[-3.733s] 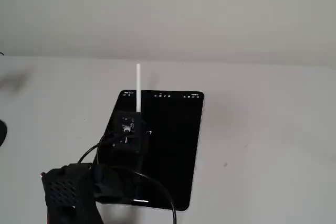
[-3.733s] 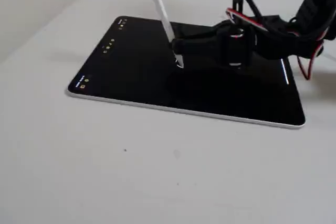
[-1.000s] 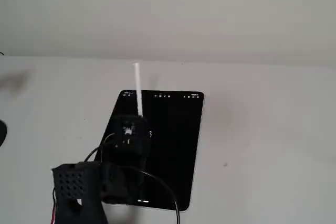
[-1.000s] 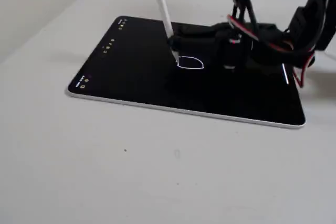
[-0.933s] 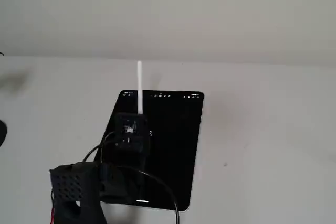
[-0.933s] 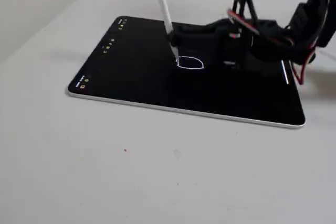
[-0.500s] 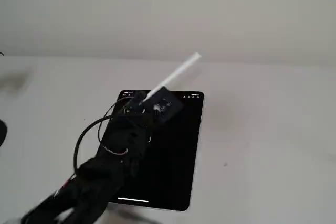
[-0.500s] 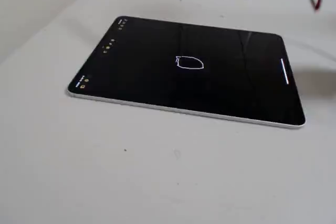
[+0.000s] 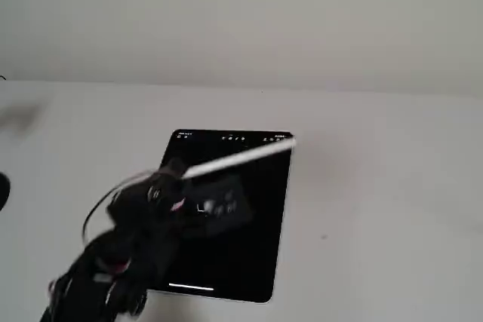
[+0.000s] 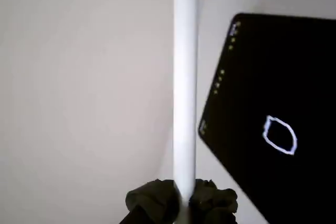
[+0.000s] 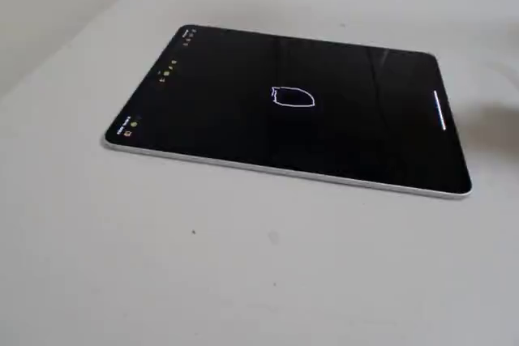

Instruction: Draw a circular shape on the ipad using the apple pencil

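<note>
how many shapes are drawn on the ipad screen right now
1. A single circular shape sits near the middle of the ipad screen. In a fixed view the hand covers that area.

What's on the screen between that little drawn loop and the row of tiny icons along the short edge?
Nothing. In a fixed view the ipad shows only bare black screen between the circular shape and the icons; the wrist view shows the same.
</note>
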